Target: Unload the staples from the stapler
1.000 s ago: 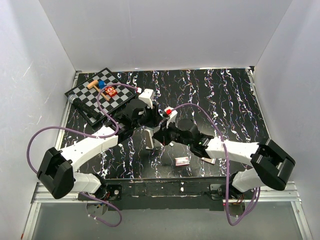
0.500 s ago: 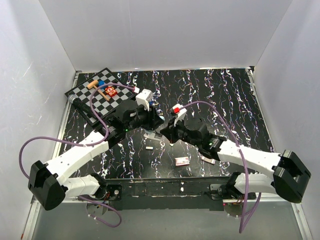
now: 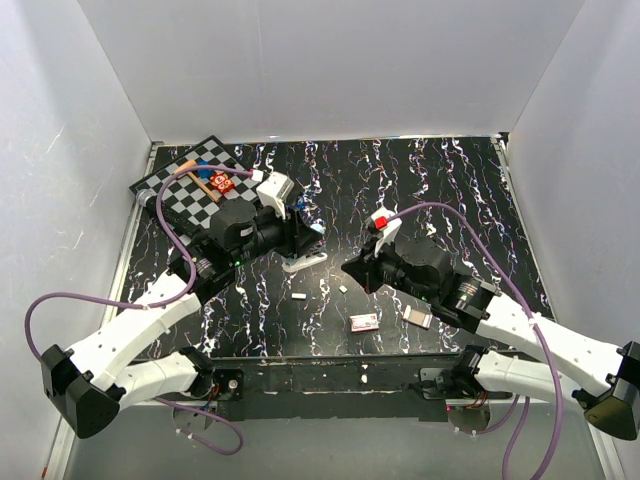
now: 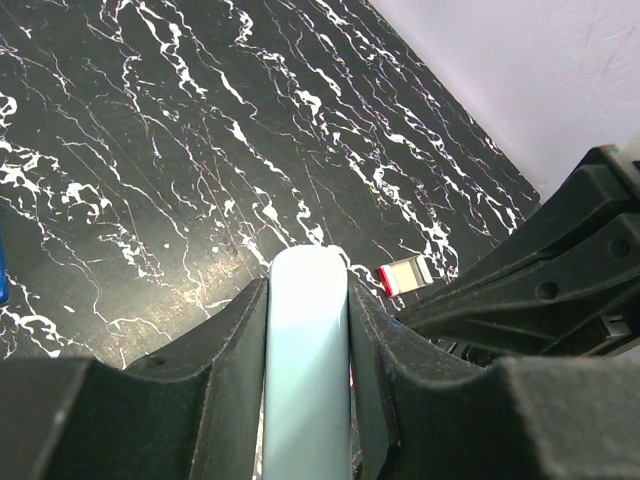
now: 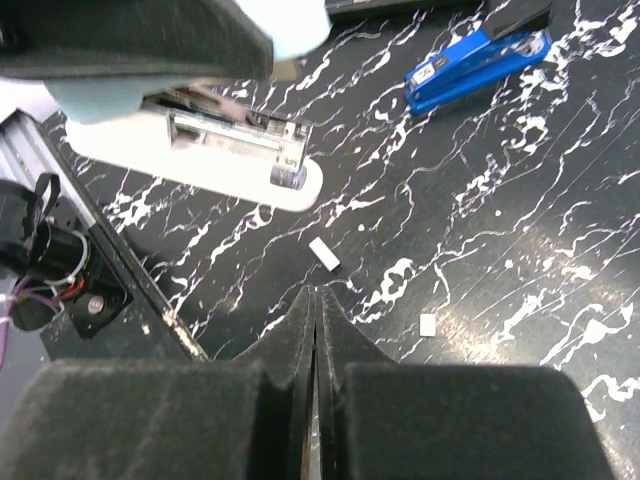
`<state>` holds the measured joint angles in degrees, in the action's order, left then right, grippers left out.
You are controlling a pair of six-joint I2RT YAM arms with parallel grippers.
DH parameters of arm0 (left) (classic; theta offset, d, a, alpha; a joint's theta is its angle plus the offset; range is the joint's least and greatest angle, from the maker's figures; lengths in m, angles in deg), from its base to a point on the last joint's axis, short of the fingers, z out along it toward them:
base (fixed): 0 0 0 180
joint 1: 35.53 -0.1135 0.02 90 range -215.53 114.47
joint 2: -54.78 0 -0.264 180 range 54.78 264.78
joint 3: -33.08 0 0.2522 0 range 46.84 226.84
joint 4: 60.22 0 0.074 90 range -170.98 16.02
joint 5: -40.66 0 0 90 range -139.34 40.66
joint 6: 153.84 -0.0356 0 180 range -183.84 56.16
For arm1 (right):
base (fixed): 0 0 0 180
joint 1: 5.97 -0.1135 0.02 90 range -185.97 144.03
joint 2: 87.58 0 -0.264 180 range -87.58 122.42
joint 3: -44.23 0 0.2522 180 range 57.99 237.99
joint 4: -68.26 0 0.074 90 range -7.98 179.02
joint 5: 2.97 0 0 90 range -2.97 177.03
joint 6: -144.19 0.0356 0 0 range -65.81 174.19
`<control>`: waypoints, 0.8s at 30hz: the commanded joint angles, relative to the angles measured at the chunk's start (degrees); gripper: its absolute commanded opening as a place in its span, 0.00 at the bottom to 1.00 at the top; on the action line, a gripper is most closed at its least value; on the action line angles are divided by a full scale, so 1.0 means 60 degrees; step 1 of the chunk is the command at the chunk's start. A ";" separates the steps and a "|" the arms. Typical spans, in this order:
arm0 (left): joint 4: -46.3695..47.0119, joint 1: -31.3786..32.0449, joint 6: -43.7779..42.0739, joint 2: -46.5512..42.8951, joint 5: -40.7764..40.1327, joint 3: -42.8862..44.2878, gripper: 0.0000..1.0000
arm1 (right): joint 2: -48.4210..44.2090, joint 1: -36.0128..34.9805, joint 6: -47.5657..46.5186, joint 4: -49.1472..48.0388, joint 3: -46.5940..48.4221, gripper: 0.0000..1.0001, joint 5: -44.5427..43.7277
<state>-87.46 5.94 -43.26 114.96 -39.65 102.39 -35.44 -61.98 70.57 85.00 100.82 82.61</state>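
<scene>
My left gripper is shut on the rounded top of a pale-blue-and-white stapler, held above the table. Its white base hangs swung open, and a bare metal channel shows. A slim bright-blue stapler lies flat on the black table beyond it. Two small whitish staples strips lie loose on the table, also seen from above. The right gripper is shut and empty, its tip high above the table.
A pink-and-white packet and a tan flat rectangle lie near the front edge. A checkered board with small pieces sits at the back left. White walls enclose the table. A metal rail runs along the near edge.
The left arm has raised the pale-blue-and-white stapler. The right arm has drawn away to the right.
</scene>
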 commanded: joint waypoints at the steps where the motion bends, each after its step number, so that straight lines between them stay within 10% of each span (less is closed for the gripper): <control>1: 0.0282 0.0016 0.0085 -0.0333 -0.0092 0.0483 0.00 | -0.0135 -0.0143 0.0345 0.0573 0.0260 0.01 0.0487; 24: 0.0810 0.0016 0.0803 -0.1446 0.2089 0.0556 0.00 | 0.0700 -0.0421 0.1753 -0.1391 0.1138 0.01 0.2510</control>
<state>-85.27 5.94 -39.72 108.36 -31.54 103.51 -31.02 -64.23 81.20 81.27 104.05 96.38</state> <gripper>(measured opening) 0.326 0.021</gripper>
